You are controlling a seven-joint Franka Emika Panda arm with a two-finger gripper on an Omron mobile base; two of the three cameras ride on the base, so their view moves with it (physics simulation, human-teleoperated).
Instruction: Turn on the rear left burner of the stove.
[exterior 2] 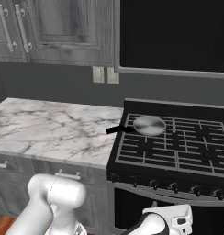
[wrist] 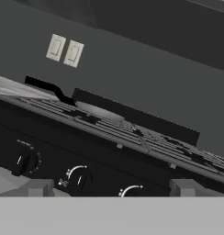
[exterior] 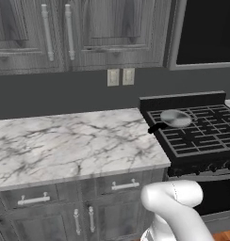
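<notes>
claw (wrist: 109,188) sitting low before stove (exterior 2: 171,151), fingers spread wide, holding nothing | knobs (wrist: 26,163) lying just ahead in lower frame | rear left burner (exterior 2: 148,126) sitting upper left of grate, under pan (exterior 2: 149,125)

You have a black stove (exterior 2: 171,147) with a gridded black grate; its knobs (wrist: 26,163) are black with thin white marks; the frying pan (exterior 2: 149,125) is silver, black-handled; the counter (exterior: 69,143) is white marble, grey-veined; the cabinets (exterior: 79,33) are grey wood-grain; the wall outlets (wrist: 64,50) are pale.
</notes>
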